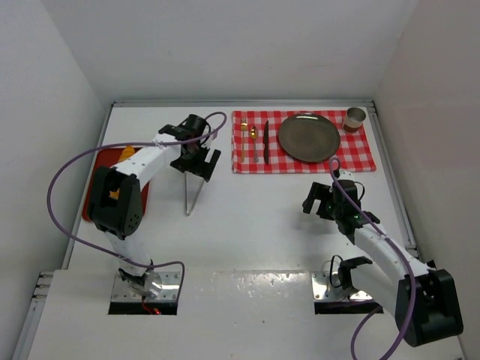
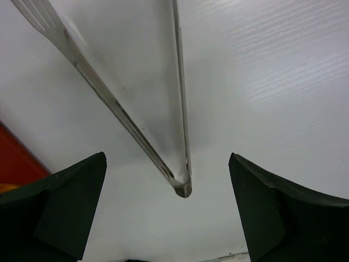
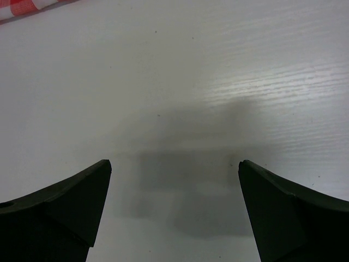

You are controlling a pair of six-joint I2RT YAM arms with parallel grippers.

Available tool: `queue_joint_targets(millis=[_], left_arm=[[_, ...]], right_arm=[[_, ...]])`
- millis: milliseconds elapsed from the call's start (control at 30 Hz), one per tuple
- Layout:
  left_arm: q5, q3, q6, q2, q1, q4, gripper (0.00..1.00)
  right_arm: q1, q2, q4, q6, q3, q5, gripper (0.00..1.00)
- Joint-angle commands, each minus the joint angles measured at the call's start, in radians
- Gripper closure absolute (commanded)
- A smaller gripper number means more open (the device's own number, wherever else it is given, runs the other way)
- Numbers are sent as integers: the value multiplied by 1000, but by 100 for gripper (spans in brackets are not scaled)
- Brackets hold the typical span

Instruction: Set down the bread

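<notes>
At 9 o'clock on the table (image 1: 262, 217), the bread (image 1: 127, 152) is sitting on a red tray (image 1: 96, 174), mostly hidden behind the left arm. Metal tongs (image 2: 184, 188) are lying flat, arms spread, pinching nothing. The left gripper (image 2: 166, 158) is hovering over their hinge end, fingers wide apart. The right gripper (image 3: 174, 164) is hanging at 4 o'clock with fingers apart over bare table. A checkered cloth (image 1: 360, 157) is lying at 1 o'clock, carrying a plate (image 1: 309, 137).

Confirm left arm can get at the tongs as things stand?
Probably yes. The left end effector hangs open right over the tongs, their joined end between its fingers in the wrist view, and nothing lies between them.
</notes>
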Motion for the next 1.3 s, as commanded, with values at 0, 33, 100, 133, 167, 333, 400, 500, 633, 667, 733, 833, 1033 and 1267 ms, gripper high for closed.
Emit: queue_joint_targets(millis=[0, 33, 100, 133, 167, 333, 400, 500, 633, 667, 733, 833, 1033, 1267], left_arm=[[-11, -51, -80, -13, 15, 60, 0], [-26, -51, -94, -13, 15, 60, 0], [-38, -106, -94, -2, 27, 90, 0], [-49, -107, -94, 36, 27, 90, 0], [-75, -119, -94, 55, 27, 106, 0], [-109, -119, -94, 110, 27, 212, 0], [-120, -131, -103, 136, 27, 251, 0], [-141, -140, -112, 151, 27, 301, 5], [-141, -175, -121, 164, 27, 324, 26], [-141, -176, -121, 153, 27, 324, 31], [-152, -205, -111, 142, 27, 324, 36], [-152, -217, -86, 122, 27, 310, 40], [-160, 93, 82, 63, 37, 131, 38], [-126, 453, 207, 107, 70, -190, 41]], right_arm=[[-3, -34, 42, 54, -40, -14, 0], [-2, -41, 42, 54, -46, -9, 0], [0, -56, 37, 90, -64, 0, 0], [1, -62, 36, 110, -78, 17, 0], [0, -86, 36, 116, -87, 18, 0], [0, -160, -13, 111, -94, 40, 0], [1, -174, -47, 99, -86, 50, 0], [1, -191, -76, 90, -77, 69, 0], [0, -202, -85, 85, -75, 75, 0], [1, -206, -85, 85, -74, 83, 0], [1, -212, -90, 78, -74, 90, 0], [1, -220, -84, 68, -72, 106, 0], [1, -219, -99, 41, -49, 110, 0], [0, -216, -56, 25, -54, 116, 0]])
